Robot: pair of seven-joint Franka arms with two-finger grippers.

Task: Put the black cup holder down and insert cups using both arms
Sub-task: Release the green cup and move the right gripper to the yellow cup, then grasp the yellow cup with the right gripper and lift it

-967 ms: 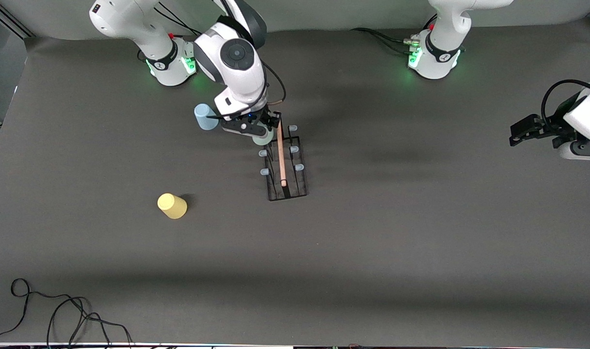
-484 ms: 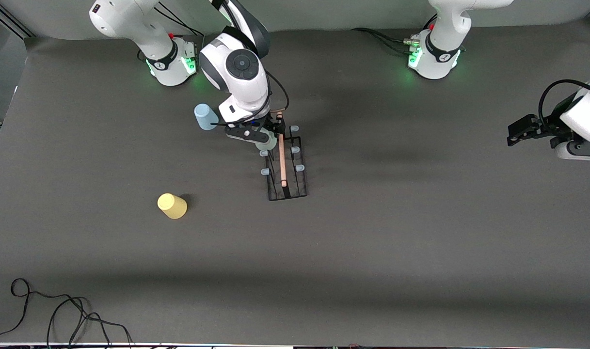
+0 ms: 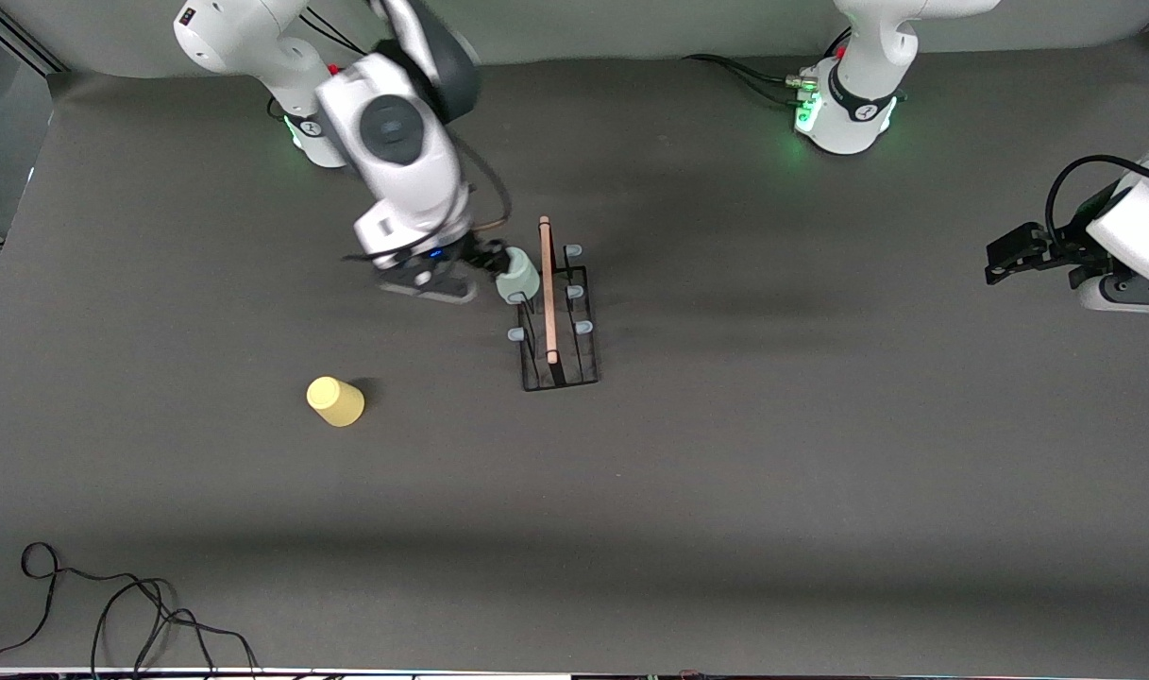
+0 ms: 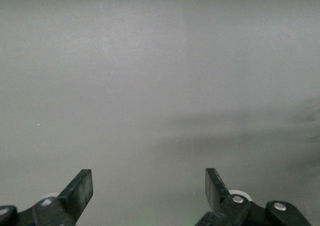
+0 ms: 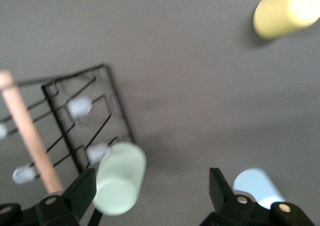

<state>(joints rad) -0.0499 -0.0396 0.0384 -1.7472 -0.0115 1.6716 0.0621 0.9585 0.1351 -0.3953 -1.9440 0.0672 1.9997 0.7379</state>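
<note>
The black cup holder [image 3: 560, 373] stands mid-table, its wooden rod [image 3: 548, 293] pointing toward the front camera. The pale green cup [image 3: 517, 280] sits tilted on a prong at the rack's side toward the right arm's end. My right gripper [image 3: 484, 257] is open just beside that cup, not clamped on it. In the right wrist view the green cup [image 5: 120, 178] lies next to one finger of the open gripper [image 5: 150, 191], with the rack [image 5: 112, 101], the blue cup [image 5: 255, 185] and the yellow cup [image 5: 282, 11] also showing. The yellow cup [image 3: 335, 400] stands upside down nearer the front camera. My left gripper [image 3: 999, 263] waits open at the left arm's end, over bare table [image 4: 149, 188].
A black cable [image 3: 111, 604] lies coiled at the table's front corner on the right arm's end. The arm bases [image 3: 843, 109] with green lights stand along the table's back edge. The right arm's body hides the blue cup in the front view.
My right gripper has let go of the green cup and pulled away from the rack toward the right arm's end. The cup stays on the prong. The arm now covers the blue cup.
</note>
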